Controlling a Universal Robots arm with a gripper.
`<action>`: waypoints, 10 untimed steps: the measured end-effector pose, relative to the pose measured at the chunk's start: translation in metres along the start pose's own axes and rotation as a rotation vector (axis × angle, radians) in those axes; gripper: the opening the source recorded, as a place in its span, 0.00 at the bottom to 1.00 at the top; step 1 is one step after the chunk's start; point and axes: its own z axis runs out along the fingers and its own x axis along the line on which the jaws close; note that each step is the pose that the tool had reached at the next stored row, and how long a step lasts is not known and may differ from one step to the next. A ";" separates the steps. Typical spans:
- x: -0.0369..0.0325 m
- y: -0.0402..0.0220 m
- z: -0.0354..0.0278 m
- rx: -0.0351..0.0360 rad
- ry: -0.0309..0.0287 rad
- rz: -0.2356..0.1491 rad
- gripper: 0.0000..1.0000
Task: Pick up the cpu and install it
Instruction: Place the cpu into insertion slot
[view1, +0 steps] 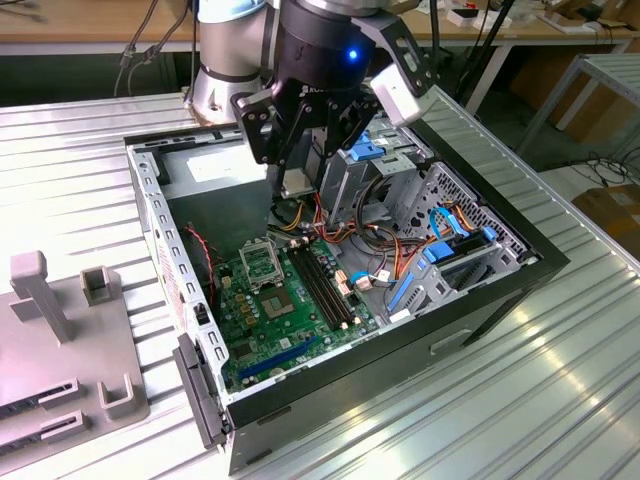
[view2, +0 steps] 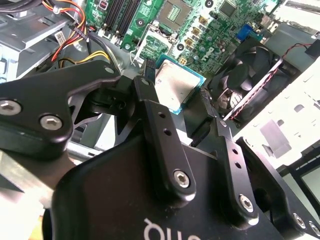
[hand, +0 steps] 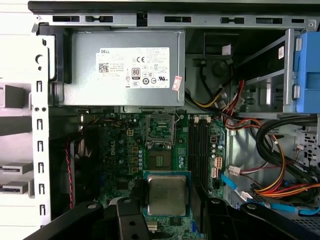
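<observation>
The hand (view1: 298, 172) hangs inside the open top of the computer case (view1: 480, 300), its two black fingers (hand: 129, 212) clamped on opposite edges of the cpu (view1: 296, 185). In both wrist views the cpu (hand: 166, 194) (view2: 175, 87) shows its silver top plate and thin green rim, with the other two edges free. It is held in the air above the motherboard (view1: 290, 320), clear of everything below it.

In the first wrist view the socket (hand: 160, 126) lies open between its raised metal frame and the held cpu. The memory slots (hand: 200, 145) run just beside the socket on one side; on the other there is a band of small board parts before the case wall (hand: 42, 150). The power supply (hand: 125, 65) stands close to the frame's far edge.

In the exterior view, bundled wires (view1: 375, 235) and the blue-trimmed drive cage (view1: 365, 150) crowd the exterior view's right of the hand, near its outer link. Toward the exterior view's left the power supply fills the case toward the perforated side rim (view1: 160, 250). The fan (view2: 240, 70) sits near the cpu's edge in the second wrist view.

The case rests on a ribbed metal surface (view1: 560, 400), with grey fixtures (view1: 60, 330) well apart at the exterior view's left
</observation>
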 end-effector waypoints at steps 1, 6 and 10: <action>0.0000 0.0000 0.0002 0.0000 0.0000 0.000 0.47; 0.0000 0.0000 0.0020 -0.0002 -0.0001 0.000 0.47; -0.0001 -0.0007 0.0023 -0.0002 -0.0001 0.000 0.47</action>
